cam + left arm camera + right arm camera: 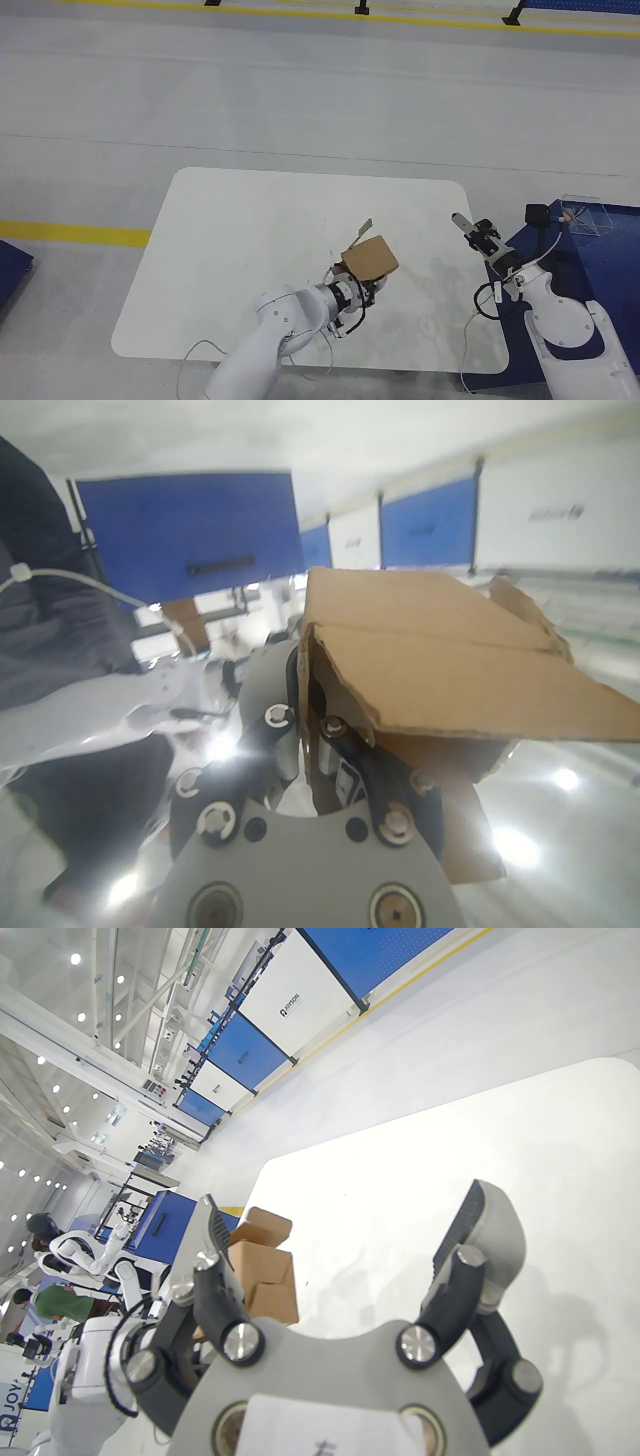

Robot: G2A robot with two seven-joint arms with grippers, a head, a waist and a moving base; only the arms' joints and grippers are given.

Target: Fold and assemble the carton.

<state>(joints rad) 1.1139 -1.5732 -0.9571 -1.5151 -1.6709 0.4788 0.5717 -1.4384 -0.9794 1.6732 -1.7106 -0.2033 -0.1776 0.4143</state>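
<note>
Pale grey floor marked with a yellow line [70,233] is seen around a white table with rounded corners [250,230].

A small brown cardboard carton [372,257] is found over the near middle part of the table, on the side toward the right arm. It is held at the end of the left arm. It is clear of the table surface. One narrow flap [362,228] is seen standing up and away from the far side of the carton. In the left wrist view the top panels are seen folded over, with a seam running across them.

The left gripper [302,675] is found clamped on the carton: one cardboard wall is pinched between its two fingers, the dark finger [345,750] lying inside the box.

The right gripper [345,1228] is found at the right edge of the table, well apart from the carton. Its jaws are spread wide and nothing is held between them; the ribbed pads [452,1223] are exposed.

A dark blue surface [600,270] is noted just beside the table's right edge.
</note>
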